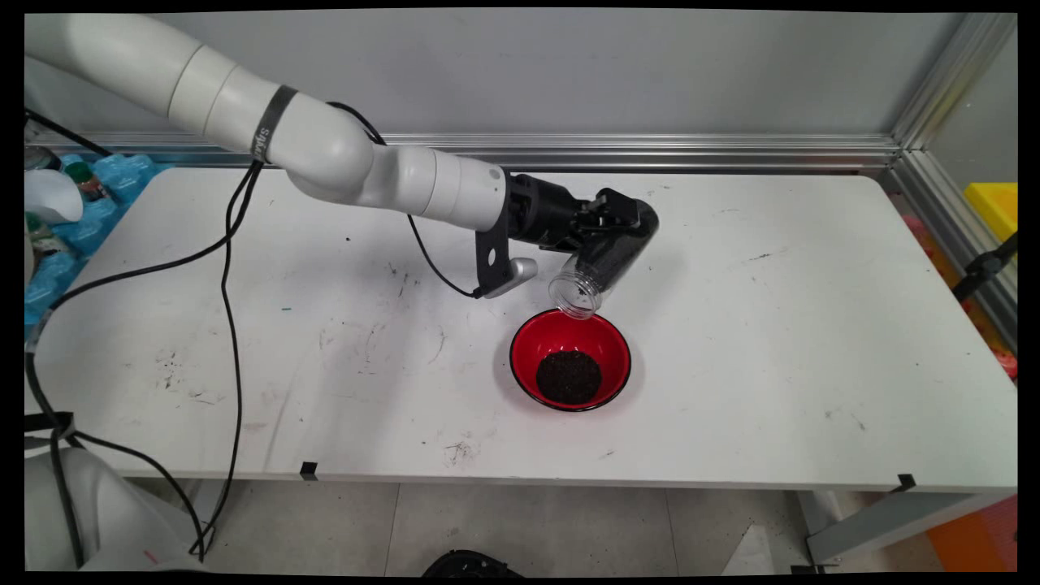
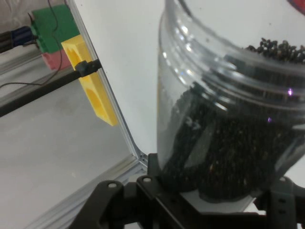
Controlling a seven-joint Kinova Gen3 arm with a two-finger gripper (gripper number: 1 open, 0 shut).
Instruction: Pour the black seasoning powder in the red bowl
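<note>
My gripper [image 1: 611, 231] is shut on a clear plastic jar [image 1: 591, 275] holding small black grains. The jar is tipped, its open mouth pointing down and left, just above the far rim of a red bowl [image 1: 528, 345]. A round heap of black grains [image 1: 569, 377] lies in the bowl's bottom. In the hand view the jar [image 2: 224, 119] fills the right side, dark grains packed against its wall near my gripper [image 2: 209, 191] and a few near the mouth.
Black cables [image 1: 231, 268] hang from the arm down to the table's left front. Blue packaging and bottles [image 1: 73, 203] sit off the left edge. A yellow block [image 1: 993, 207] stands beyond the right edge, seen also as a yellow block [image 2: 93, 81] in the hand view.
</note>
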